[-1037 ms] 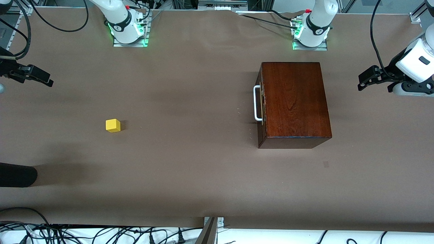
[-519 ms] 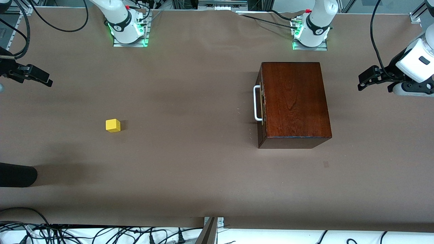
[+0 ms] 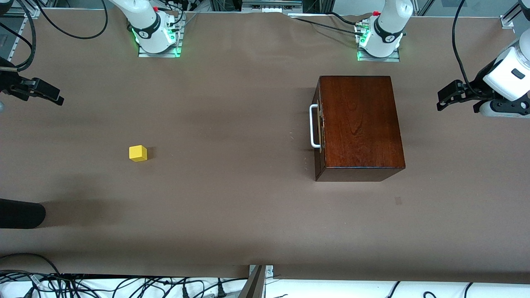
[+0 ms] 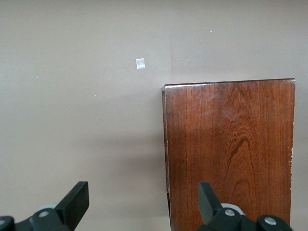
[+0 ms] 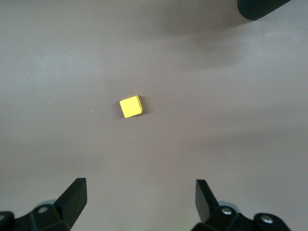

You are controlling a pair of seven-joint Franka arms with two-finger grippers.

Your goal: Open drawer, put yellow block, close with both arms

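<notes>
The yellow block [image 3: 138, 153] [image 5: 131, 106] lies on the brown table toward the right arm's end. The dark wooden box [image 3: 360, 124] [image 4: 228, 149] stands toward the left arm's end. Its drawer [image 3: 318, 136] is shut, and the white handle [image 3: 313, 126] faces the block. My right gripper [image 3: 56, 97] [image 5: 139, 197] hangs open and empty over the table edge at its end, with the block in its wrist view. My left gripper [image 3: 442, 101] [image 4: 143, 199] is open and empty in the air at the box's back end.
A black rounded object [image 3: 20, 213] [image 5: 260, 7] reaches in over the table, nearer to the front camera than the block. A small pale mark [image 3: 398, 200] [image 4: 140, 63] lies on the table near the box. Cables [image 3: 124, 285] run along the front edge.
The right gripper has not moved. The left arm, the block and the box have not moved.
</notes>
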